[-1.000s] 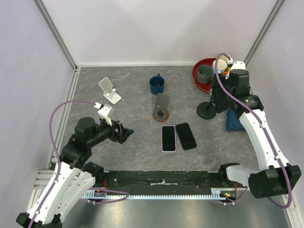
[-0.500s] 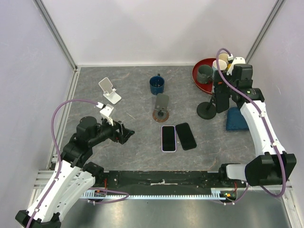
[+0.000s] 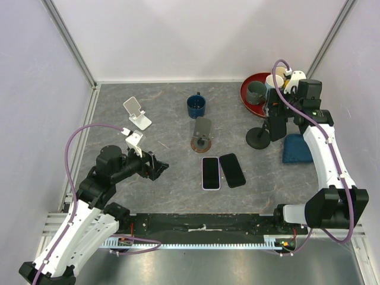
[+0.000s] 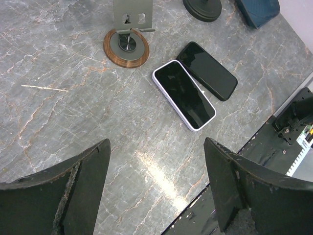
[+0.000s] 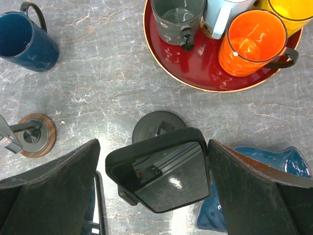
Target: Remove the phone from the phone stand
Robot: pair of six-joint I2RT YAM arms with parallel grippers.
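Straddling the phone (image 5: pixel 161 171) at the black stand (image 5: pixel 146 122) with the right hand (image 5: pixel 154 144); not gripped. Hovering over the worktop (image 4: pixel 58 112) with the left hand (image 4: pixel 156 161) released.

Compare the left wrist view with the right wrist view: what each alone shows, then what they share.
Left wrist only: both flat phones in full, the white-cased phone and the black phone. Right wrist only: the stand-mounted phone, blue mug, red tray. Both: wooden-based stand, base of the black stand, blue dish.
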